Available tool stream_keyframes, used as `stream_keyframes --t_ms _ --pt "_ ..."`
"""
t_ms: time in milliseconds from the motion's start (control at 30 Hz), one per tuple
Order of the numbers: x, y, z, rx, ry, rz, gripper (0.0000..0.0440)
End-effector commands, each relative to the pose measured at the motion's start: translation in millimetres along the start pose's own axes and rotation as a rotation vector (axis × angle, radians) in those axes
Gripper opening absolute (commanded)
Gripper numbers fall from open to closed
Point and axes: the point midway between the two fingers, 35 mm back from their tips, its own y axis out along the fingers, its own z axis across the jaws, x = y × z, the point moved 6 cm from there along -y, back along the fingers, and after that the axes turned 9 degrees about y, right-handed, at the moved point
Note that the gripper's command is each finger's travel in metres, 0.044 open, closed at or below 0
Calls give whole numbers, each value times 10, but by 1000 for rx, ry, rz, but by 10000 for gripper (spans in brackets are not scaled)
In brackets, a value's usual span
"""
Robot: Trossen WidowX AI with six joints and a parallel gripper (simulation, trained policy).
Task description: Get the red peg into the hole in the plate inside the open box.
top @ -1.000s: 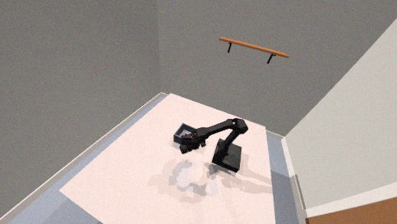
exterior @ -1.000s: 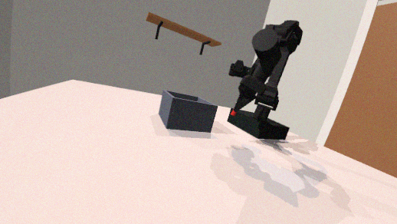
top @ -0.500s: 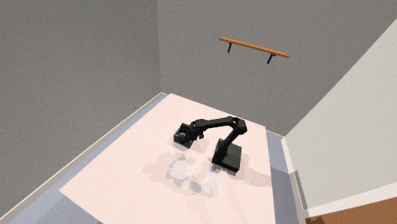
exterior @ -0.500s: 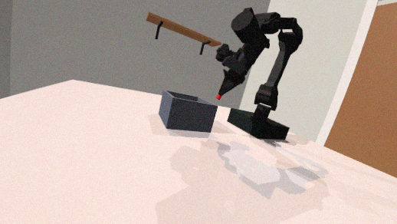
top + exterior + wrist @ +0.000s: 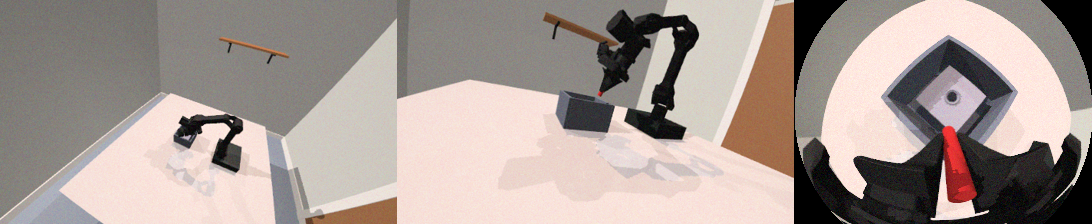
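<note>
Top view: pincer [image 5: 183,132] [image 5: 602,89] [image 5: 950,137] and arm [image 5: 214,119] [image 5: 678,61] block part of the open box [image 5: 184,143] [image 5: 588,115] [image 5: 908,116]; can't make out the red peg [image 5: 600,93] [image 5: 959,165] there. Exterior: only the peg's lower tip shows, rest hidden by the fingers. Box floor hidden behind the near wall in that view. Wrist: box's nearest corner cut off by the fingers and peg tip; black surround crops the frame edges.

Peg: plain red, round, slim, smooth shading with darker red patches toward the end closest to the camera. Looks wider at that end; can't tell if that's taper or perspective. Exterior shows it as 1 small red stub.

Pincer closed down to a narrow gap, peg clamped between its 2 fingers. Peg is up in the air above the box's rim level, near the right side of the box in exterior, not in the hole.

Wrist only: pale plate [image 5: 939,95] at box bottom with 1 dark round hole [image 5: 952,97], lighter ring around it. Peg tip appears below the hole in that frame, almost straight in line with it. Exterior only: clearance between peg tip and white surface [image 5: 126,172] [image 5: 454,153] [image 5: 859,90]. Top only: whole arm base [image 5: 234,161] sits right of box.
</note>
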Motion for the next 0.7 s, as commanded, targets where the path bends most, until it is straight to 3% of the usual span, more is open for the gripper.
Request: stream_keyframes --t_ms 0,667 --pt "127 101 13 -1 21 4 1" --pt "406 596 6 -42 75 69 4"
